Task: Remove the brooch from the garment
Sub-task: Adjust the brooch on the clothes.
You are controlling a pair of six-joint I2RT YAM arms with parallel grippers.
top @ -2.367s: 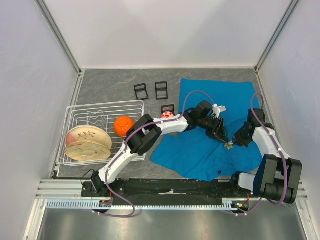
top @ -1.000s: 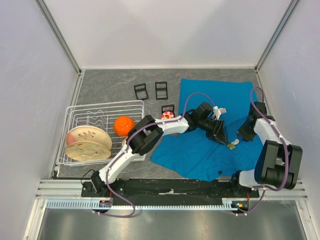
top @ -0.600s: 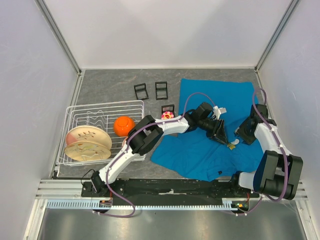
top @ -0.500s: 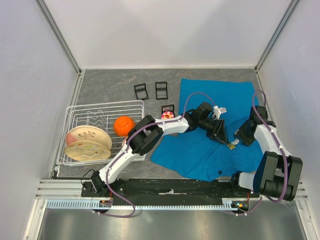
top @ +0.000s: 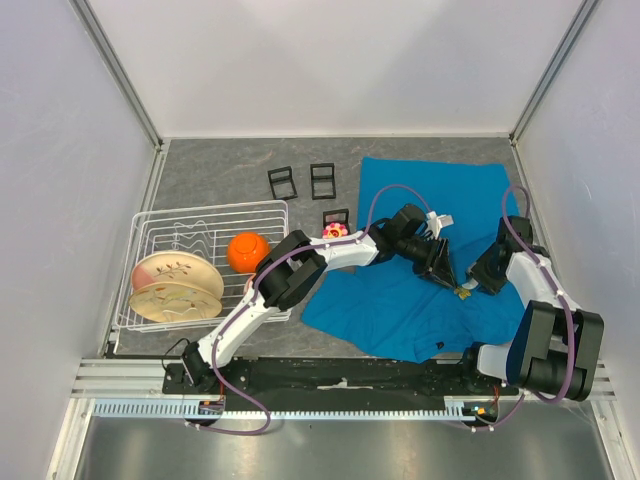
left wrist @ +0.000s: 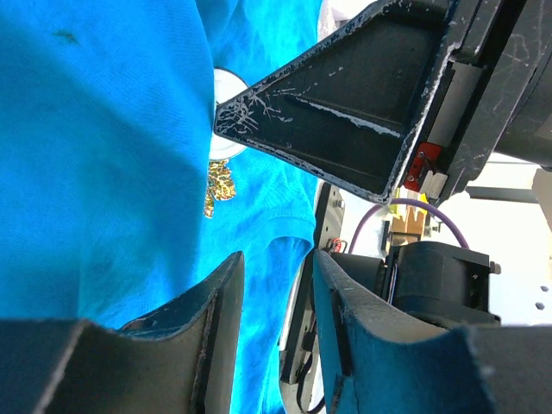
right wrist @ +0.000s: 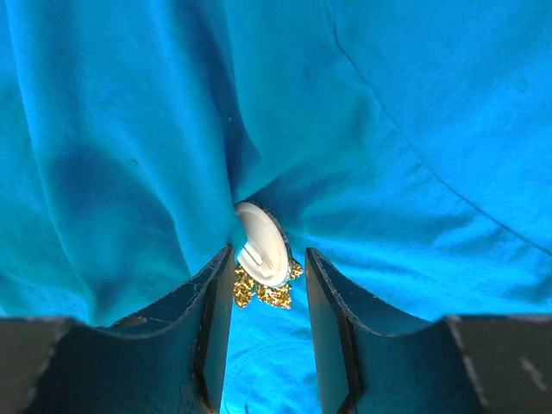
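Observation:
The garment (top: pixel 420 190) is a teal-blue T-shirt spread on the right half of the table. The brooch (top: pixel 462 291), a white disc with a gold glitter piece, sits on its right part. My right gripper (top: pixel 476 285) is open, and in the right wrist view (right wrist: pixel 267 253) its jaws stand on either side of the brooch (right wrist: pixel 263 246) without closing on it. My left gripper (top: pixel 443 277) is low over the cloth just left of the brooch. In the left wrist view (left wrist: pixel 274 259) it is open, with cloth (left wrist: pixel 86 129) below and the brooch (left wrist: pixel 220 183) ahead.
A white wire dish rack (top: pixel 150 225) with plates (top: pixel 175 285) and an orange bowl (top: pixel 247 250) stands at the left. Several small black frames (top: pixel 322 180) and a pink object (top: pixel 335 230) lie left of the shirt. Walls enclose the table.
My right gripper had drawn back from the brooch toward the far right, and has come back down so its jaws stand around it. The left arm has stayed put.

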